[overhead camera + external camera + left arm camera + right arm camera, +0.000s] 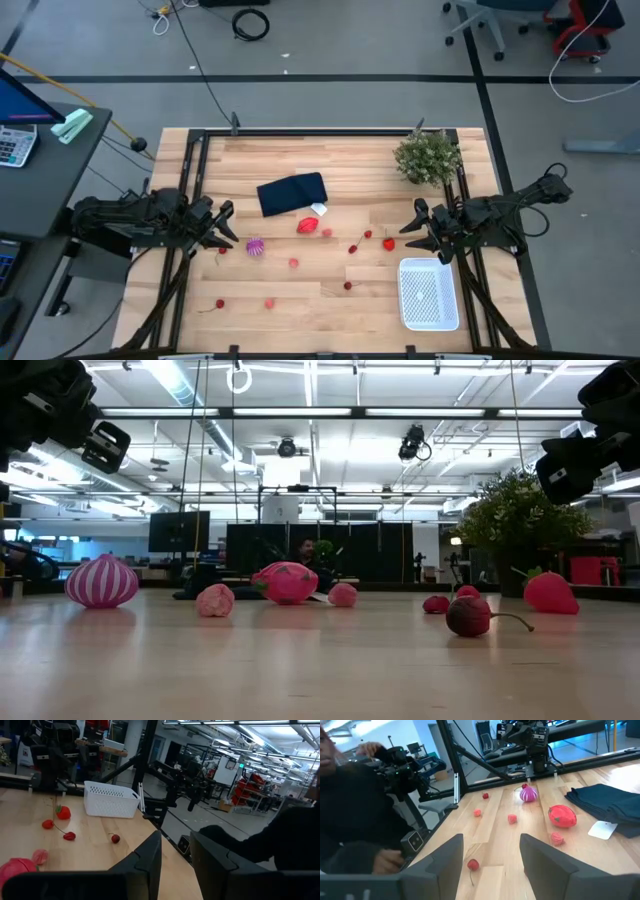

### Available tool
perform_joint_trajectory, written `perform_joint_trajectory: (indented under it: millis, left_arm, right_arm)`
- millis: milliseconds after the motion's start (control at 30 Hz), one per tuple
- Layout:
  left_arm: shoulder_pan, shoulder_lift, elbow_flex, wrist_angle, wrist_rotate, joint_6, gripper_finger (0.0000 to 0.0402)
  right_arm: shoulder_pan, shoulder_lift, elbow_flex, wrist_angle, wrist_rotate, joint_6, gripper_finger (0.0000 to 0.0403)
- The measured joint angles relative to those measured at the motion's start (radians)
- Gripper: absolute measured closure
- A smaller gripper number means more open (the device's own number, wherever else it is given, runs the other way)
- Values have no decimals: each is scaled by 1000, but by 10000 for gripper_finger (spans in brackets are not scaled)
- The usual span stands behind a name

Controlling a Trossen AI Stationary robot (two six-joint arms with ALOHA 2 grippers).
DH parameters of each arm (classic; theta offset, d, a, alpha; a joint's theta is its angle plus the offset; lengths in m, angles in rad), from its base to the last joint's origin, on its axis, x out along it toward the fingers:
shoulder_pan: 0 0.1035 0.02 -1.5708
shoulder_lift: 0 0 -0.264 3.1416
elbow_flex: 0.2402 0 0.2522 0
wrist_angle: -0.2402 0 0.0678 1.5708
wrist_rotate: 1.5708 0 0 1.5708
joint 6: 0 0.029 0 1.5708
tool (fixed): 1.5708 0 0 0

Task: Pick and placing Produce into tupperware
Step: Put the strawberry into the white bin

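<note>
The left hand [228, 232] hung over the left side of the light wooden surface [330, 170], its two dark fingers a little apart with nothing between them; the right hand [412, 228] hung over the right side, fingers wide apart and holding nothing; the white plastic tupperware basket with a dotted bottom [429, 293] sat near the front right corner; the big red toy fruit [307, 226] lay in the middle, just beside the dark blue folded cloth [291, 194]; the purple striped ball [255, 246] lay near the left hand; small red and pink bits [348, 285] lay spread about; the green bushy plant [428, 156] stood at the back right.
</note>
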Motion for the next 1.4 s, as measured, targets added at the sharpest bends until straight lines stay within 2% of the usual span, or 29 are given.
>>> perform_joint_trajectory:
  millis: [1400]
  left_arm:
    - [0, 0, 0, 2, 0, 1, 294]
  right_arm:
    - [0, 0, 0, -3, 0, -46, 199]
